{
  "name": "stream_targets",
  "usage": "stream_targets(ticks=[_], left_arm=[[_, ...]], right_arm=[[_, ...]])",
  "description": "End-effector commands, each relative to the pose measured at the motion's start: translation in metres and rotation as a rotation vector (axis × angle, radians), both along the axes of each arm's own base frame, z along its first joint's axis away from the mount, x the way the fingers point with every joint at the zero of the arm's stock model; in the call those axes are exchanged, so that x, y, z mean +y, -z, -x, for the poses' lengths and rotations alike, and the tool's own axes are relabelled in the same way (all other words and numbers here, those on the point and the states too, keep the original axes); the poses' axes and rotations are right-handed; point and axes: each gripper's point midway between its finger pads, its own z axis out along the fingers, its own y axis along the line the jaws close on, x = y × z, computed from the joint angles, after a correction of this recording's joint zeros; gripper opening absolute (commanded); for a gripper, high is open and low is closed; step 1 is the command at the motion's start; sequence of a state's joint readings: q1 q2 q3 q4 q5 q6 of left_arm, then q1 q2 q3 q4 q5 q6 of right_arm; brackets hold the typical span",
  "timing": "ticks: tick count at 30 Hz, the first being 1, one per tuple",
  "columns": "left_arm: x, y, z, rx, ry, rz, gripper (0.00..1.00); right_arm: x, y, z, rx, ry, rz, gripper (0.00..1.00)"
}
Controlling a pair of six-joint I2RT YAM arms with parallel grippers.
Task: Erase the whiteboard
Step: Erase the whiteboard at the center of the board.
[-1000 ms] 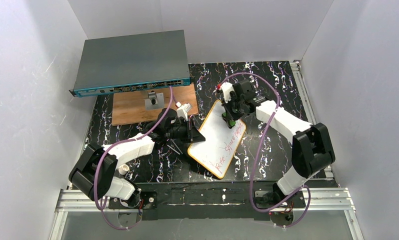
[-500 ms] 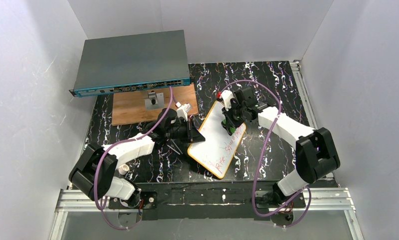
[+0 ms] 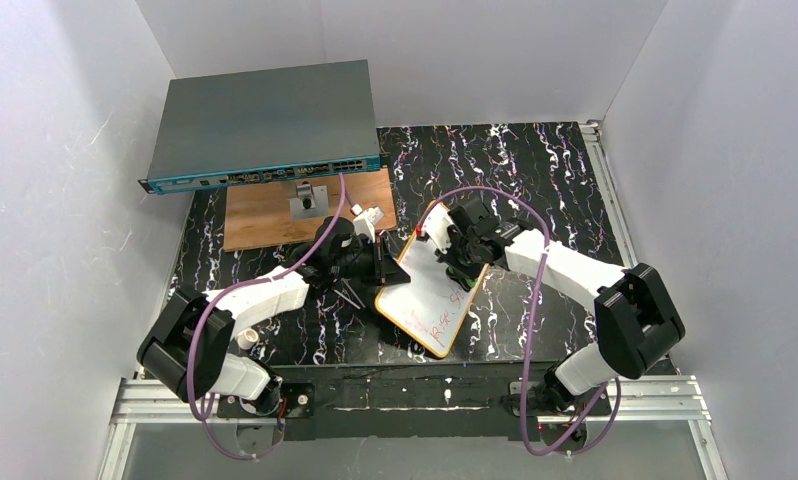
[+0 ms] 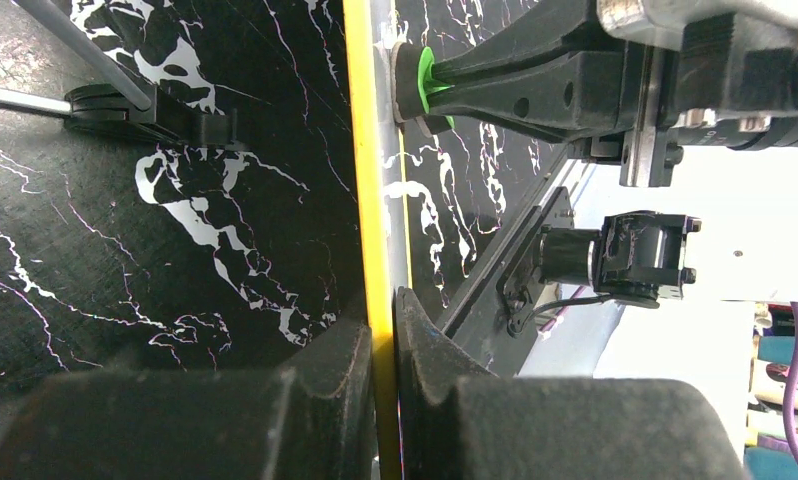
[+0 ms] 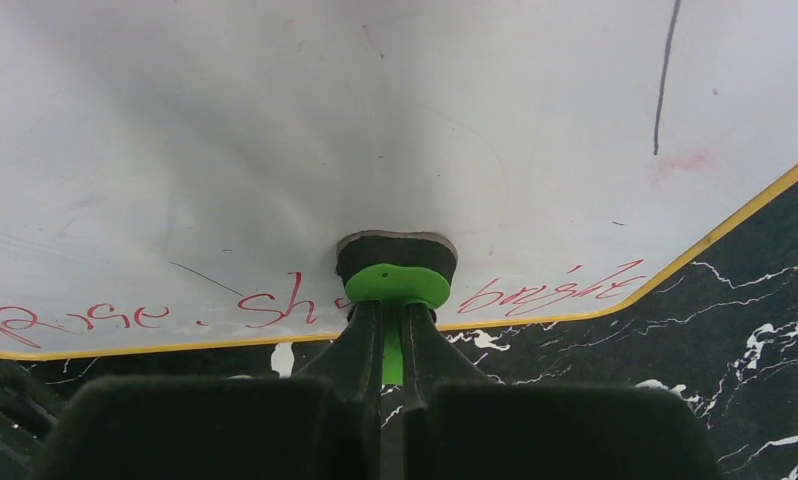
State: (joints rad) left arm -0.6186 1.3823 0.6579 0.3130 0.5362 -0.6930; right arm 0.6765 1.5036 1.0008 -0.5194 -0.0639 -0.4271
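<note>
Red writing [image 3: 442, 322] on the whiteboard [image 3: 420, 285] too small to read from above, middle letters hidden behind the green eraser [image 5: 396, 283] in the right wrist view, board's far part cut off there

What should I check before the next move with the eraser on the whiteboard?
1. Is the left hand clamped on the whiteboard rim: ok.
2. Is the right hand shut on the green eraser: ok.
3. Is the eraser pad touching the board face: ok.
4. Is the red writing all wiped: not ok, a line runs along the edge on both sides of the eraser.
5. Will the board hold steady under pressure: cannot tell.
</note>
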Motion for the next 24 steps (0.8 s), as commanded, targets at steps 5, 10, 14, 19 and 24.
stream_targets(ticks=[5,10,14,19,24], left_arm=[[-0.017,-0.041,0.014,-0.163,0.155,0.091,0.0],[-0.017,-0.039,0.014,-0.163,0.155,0.089,0.0],[-0.018,-0.038,0.014,-0.161,0.156,0.093,0.0],[-0.018,-0.039,0.014,-0.156,0.16,0.096,0.0],[-0.017,-0.038,0.016,-0.157,0.162,0.091,0.0]], right_arm=[[-0.024,0.05,0.047,0.196,-0.066,0.171,0.01],[-0.029,0.05,0.052,0.217,-0.095,0.19,0.01],[-0.028,0.048,0.042,0.176,-0.069,0.192,0.01],[-0.011,0.015,-0.009,0.126,0.094,0.039,0.01],[0.001,-0.022,-0.06,0.121,0.196,-0.113,0.01]])
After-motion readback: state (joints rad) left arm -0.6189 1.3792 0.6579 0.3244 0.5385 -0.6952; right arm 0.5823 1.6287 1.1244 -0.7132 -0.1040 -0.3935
